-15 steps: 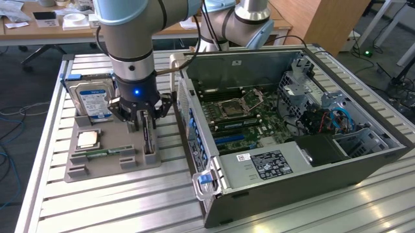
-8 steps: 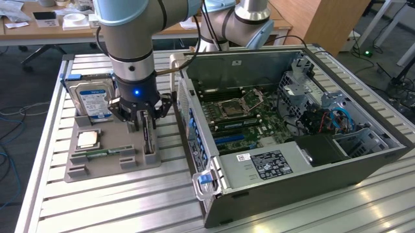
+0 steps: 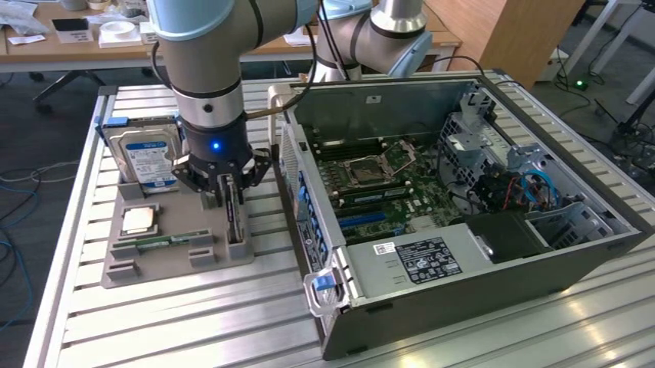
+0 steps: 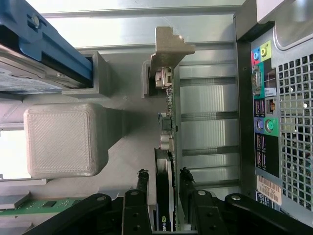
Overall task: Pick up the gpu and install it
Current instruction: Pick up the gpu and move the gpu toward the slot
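Black gripper [image 4: 164, 177] fingers apart, straddling the thin green-and-black gpu [image 4: 166, 159], upright in the grey plastic holder [image 3: 153, 264] beside the dark open computer case [image 3: 532, 268]; best centre, then squeeze evenly

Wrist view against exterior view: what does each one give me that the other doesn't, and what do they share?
Wrist view: the rear ports of the computer case, and the gripper open, one finger on each side of the gpu with gaps. Exterior view: the motherboard inside the opened case, and a processor chip lying on the grey tray. Both: the gpu standing on edge in the tray, the gripper over it, the hard drive nearby.
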Controlling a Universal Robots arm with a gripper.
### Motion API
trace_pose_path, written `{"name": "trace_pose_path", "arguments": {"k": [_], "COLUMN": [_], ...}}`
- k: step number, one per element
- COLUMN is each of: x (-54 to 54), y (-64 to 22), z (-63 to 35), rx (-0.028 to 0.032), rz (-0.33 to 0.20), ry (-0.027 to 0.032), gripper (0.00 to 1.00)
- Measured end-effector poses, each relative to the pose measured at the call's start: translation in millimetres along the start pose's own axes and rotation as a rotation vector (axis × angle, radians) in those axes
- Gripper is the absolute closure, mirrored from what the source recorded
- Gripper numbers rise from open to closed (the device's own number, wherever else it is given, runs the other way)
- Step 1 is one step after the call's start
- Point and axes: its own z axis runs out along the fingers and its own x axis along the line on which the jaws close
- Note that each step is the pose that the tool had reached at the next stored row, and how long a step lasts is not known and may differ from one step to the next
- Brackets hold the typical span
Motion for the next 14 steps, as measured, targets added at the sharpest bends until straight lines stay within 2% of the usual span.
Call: {"name": "trace_pose_path", "arguments": {"k": [14], "x": [-0.5], "y": [-1.4], "z": [0.0], "rx": [0.0000], "rz": [0.000], "ry": [0.0000], "gripper": [0.61]}}
